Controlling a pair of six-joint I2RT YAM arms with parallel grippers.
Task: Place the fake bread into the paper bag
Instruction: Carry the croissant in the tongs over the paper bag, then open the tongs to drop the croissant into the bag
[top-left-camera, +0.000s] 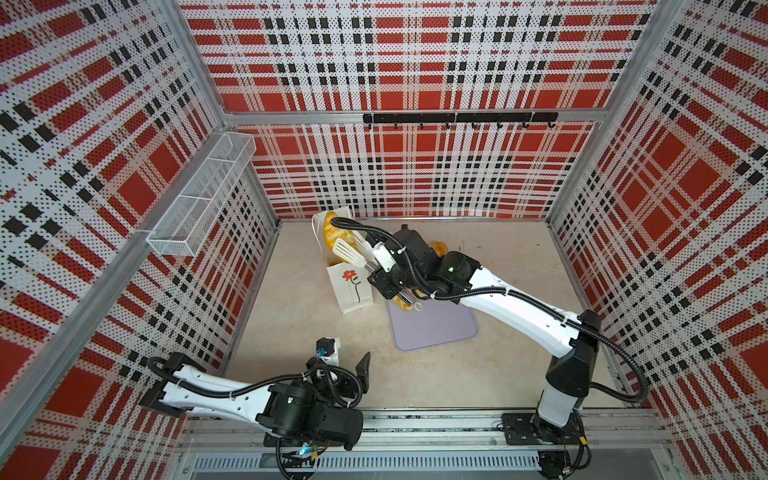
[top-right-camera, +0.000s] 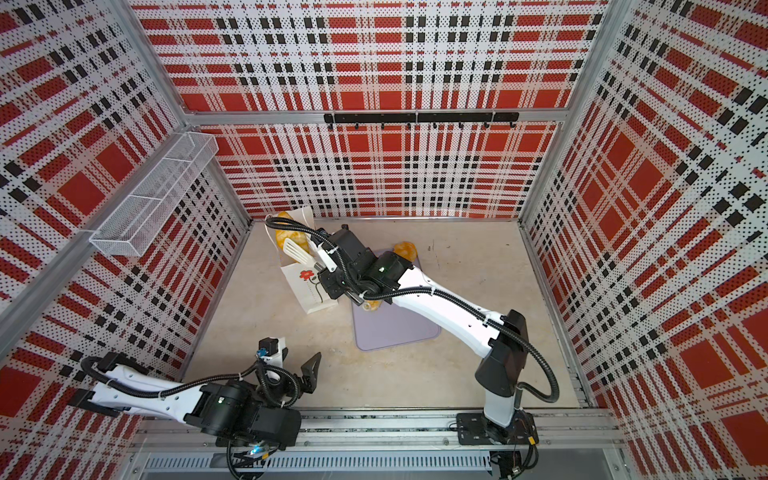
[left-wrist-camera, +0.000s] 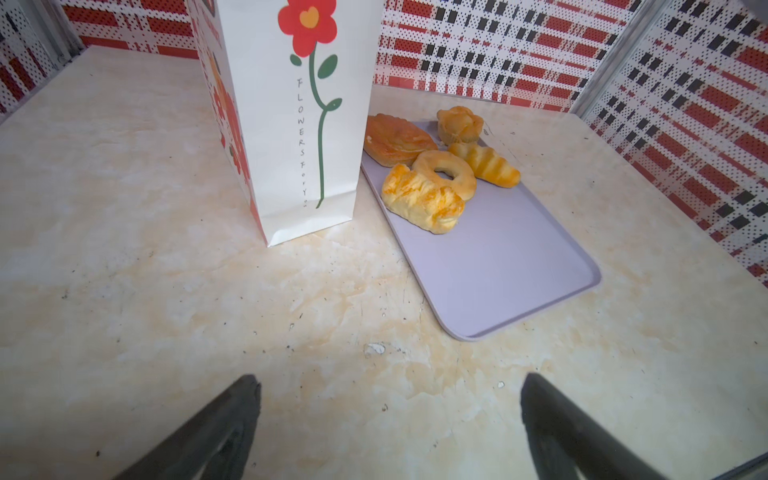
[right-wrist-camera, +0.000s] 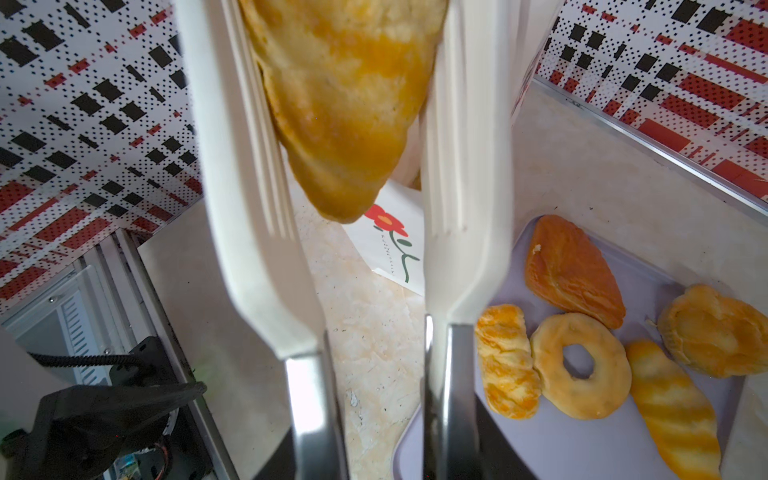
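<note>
The white paper bag (top-left-camera: 351, 291) with its red flower stands upright left of the lilac tray (top-left-camera: 436, 328). My right gripper (right-wrist-camera: 384, 457) is shut on the metal handles of white tongs (right-wrist-camera: 249, 208). A golden pastry (right-wrist-camera: 345, 104) sits between the tongs' blades at the bag's open mouth (top-left-camera: 332, 237). Several pieces of fake bread lie on the tray: a dark flaky one (left-wrist-camera: 399, 139), a bun (left-wrist-camera: 459, 124), a striped croissant (left-wrist-camera: 484, 164), a doughnut (left-wrist-camera: 444, 172) and a glazed twist (left-wrist-camera: 422, 199). My left gripper (left-wrist-camera: 390, 386) is open and empty, low near the table's front.
A wire basket (top-left-camera: 199, 199) hangs on the left wall and a black hook rail (top-left-camera: 457, 118) on the back wall. Plaid walls close three sides. The arms' metal base rail (top-left-camera: 415, 424) runs along the front edge.
</note>
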